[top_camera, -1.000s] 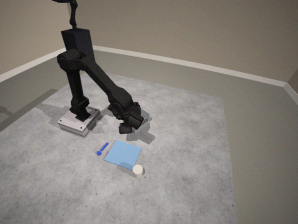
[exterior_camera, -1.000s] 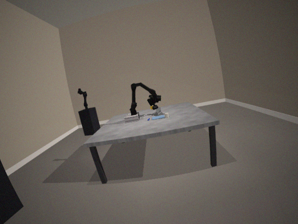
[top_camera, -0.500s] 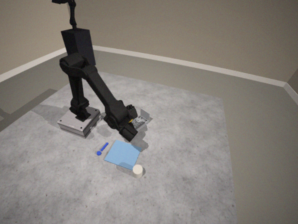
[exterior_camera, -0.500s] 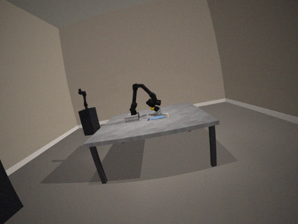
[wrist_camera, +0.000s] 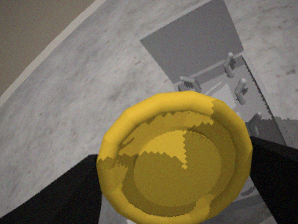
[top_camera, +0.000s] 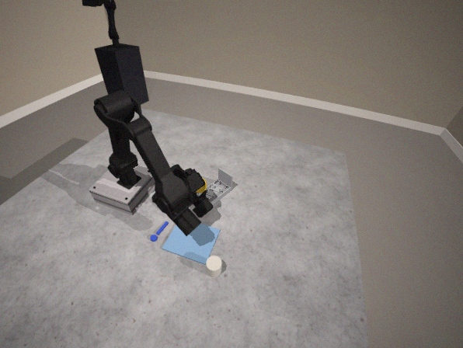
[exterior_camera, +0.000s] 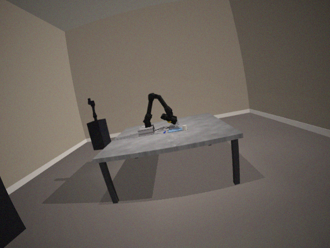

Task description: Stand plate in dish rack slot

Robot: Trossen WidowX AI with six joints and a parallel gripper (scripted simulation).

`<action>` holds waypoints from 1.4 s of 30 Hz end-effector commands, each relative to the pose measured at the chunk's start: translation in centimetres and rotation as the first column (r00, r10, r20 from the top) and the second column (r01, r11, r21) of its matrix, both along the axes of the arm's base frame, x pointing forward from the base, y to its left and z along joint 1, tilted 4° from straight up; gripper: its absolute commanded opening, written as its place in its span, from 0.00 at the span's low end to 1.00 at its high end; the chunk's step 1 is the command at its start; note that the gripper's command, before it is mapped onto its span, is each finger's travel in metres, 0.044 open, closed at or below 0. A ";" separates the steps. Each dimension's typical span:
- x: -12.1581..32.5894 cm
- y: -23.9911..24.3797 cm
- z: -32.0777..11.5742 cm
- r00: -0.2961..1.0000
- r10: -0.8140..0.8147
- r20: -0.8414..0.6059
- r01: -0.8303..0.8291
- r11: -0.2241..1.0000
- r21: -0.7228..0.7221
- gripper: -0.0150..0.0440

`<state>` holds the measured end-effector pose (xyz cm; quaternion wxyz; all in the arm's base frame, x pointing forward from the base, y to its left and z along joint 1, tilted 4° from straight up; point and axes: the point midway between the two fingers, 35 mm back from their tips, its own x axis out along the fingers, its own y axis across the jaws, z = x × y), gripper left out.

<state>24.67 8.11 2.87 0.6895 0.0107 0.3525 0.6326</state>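
One grey table [exterior_camera: 199, 133] carries everything, and one black arm [top_camera: 155, 155] rises from a single metal base [top_camera: 118, 190] bolted on it. Beyond the table's far corner stands one dark box [top_camera: 122, 71] with a thin post on top.

On the table there is one light blue mat [top_camera: 186, 245], lying flat, with one white cup [top_camera: 214, 266] at its near corner (touching or just overlapping the mat's edge; hard to tell which). One grey dish rack [top_camera: 221, 186] sits just past the arm's wrist, and one blue spoon [top_camera: 159, 231] lies just beside the mat's left edge.

One yellow plate [wrist_camera: 174, 159] is clamped in the gripper [top_camera: 202, 194], whose two dark fingers press on its rim from either side. In the wrist view the plate fills the middle, tilted face-on to the camera, and hangs in the air above the rack's near end, not yet between the rails.
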 end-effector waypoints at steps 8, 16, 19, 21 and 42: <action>0.1 -0.6 -0.3 0.969 -0.048 0.244 0.008 0.987 0.160 0.25; 0.4 -1.3 -0.2 0.895 -0.125 0.429 0.018 0.969 0.245 0.25; 0.6 -1.6 -0.2 0.854 -0.158 0.495 0.021 0.963 0.270 0.25; 0.6 -1.7 -0.1 0.827 -0.178 0.534 0.024 0.959 0.283 0.25; 0.9 -1.0 -2.2 0.818 -0.181 0.546 0.024 0.959 0.282 0.25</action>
